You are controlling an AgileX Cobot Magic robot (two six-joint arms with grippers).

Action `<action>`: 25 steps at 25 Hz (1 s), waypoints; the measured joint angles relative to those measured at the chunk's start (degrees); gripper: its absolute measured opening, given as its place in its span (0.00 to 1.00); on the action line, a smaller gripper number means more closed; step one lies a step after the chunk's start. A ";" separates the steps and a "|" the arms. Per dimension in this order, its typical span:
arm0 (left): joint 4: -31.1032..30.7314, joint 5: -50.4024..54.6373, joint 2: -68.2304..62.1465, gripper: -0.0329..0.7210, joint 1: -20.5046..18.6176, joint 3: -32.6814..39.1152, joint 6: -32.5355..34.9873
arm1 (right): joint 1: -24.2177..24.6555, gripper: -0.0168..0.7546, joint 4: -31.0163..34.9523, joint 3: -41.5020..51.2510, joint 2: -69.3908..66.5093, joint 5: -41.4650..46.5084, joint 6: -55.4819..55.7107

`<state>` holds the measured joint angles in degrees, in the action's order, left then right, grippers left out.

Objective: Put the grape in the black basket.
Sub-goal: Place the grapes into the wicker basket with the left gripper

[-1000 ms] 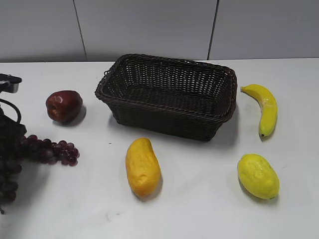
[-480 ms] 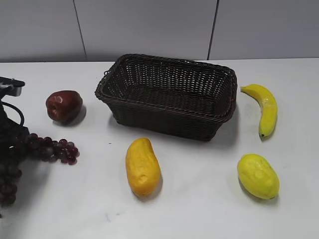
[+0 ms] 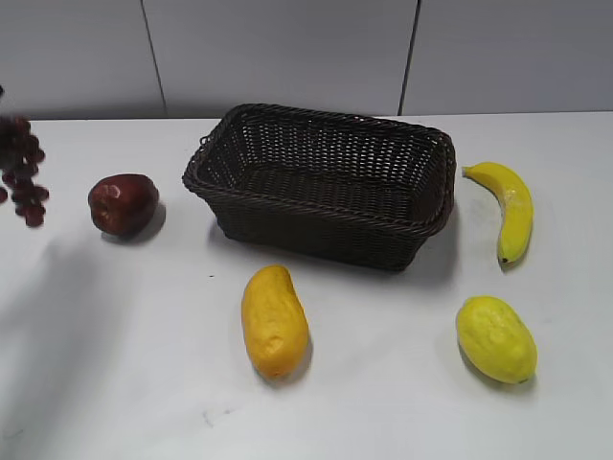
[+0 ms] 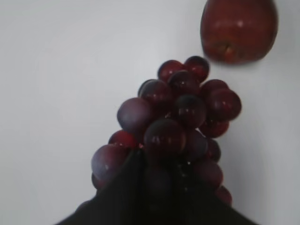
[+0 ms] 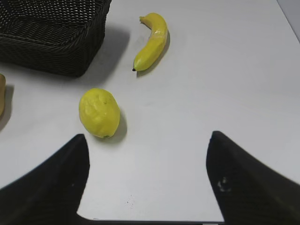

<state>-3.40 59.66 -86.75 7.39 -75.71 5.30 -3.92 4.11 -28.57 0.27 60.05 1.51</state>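
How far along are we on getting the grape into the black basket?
Done: the grape is picked up, clamped in the left gripper and hanging above the table at the far left, near the apple. In hand: carrying it. Left: move right over the black basket, which holds nothing, and release. The right gripper sits open, idle.

Lab-like setup: bare white table [image 3: 383, 412], grey panel wall [image 3: 287, 48].

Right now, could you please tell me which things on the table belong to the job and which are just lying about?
Belonging to the job:
- grape bunch, held up off the table in the left hand
- black basket, with nothing in it

Just lying about:
- apple
- banana
- orange-yellow mango
- yellow lemon-like fruit
- right hand, open and idle
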 joint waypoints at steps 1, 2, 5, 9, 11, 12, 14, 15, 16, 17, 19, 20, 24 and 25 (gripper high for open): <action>0.35 0.18 0.61 0.20 0.00 -2.50 0.36 | 0.00 0.79 0.00 0.00 0.00 0.00 0.00; 0.79 0.36 0.97 0.20 0.00 -5.10 0.79 | 0.00 0.79 0.00 0.00 0.00 0.00 0.00; 2.36 -0.13 1.19 0.20 0.71 -12.50 1.66 | 0.00 0.79 0.00 0.00 0.00 0.00 0.00; 6.76 -5.40 1.19 0.20 4.00 -19.18 5.34 | 0.00 0.79 0.00 0.00 0.00 0.00 0.00; 9.58 -9.07 1.00 0.20 6.69 -20.59 7.72 | 0.00 0.79 0.00 0.00 0.00 0.00 0.00; 10.70 -10.99 0.64 0.20 8.51 -20.95 8.59 | 0.00 0.79 0.00 0.00 0.00 0.00 0.00; 11.67 -13.99 -0.54 0.20 12.35 -21.06 9.88 | 0.00 0.79 0.00 0.00 0.00 0.00 0.00; 11.86 -15.45 -1.55 0.20 14.54 -21.06 10.17 | 0.00 0.79 0.00 0.00 0.00 0.00 0.00; 12.07 -16.97 -2.82 0.20 16.68 -21.06 10.45 | 0.00 0.79 0.00 0.00 0.00 0.00 0.00; 12.16 -18.42 -4.31 0.20 18.32 -21.06 10.58 | 0.00 0.79 0.00 0.00 0.00 0.00 0.00; 12.36 -21.99 -7.37 0.20 21.67 -21.06 10.64 | 0.00 0.79 0.00 0.00 0.00 0.00 0.00; 12.37 -23.71 -9.17 0.20 23.02 -21.06 10.64 | 0.00 0.79 0.00 0.00 0.00 0.00 0.00; 12.37 -27.96 -16.54 0.20 26.25 -21.06 10.64 | 0.00 0.79 0.00 0.00 0.00 0.00 0.00; 12.41 -28.36 -18.19 0.20 26.83 -21.06 10.64 | 0.00 0.79 0.00 0.00 0.00 0.00 0.00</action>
<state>9.00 31.30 -104.94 34.22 -96.76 15.95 -3.92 4.11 -28.57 0.27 60.05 1.51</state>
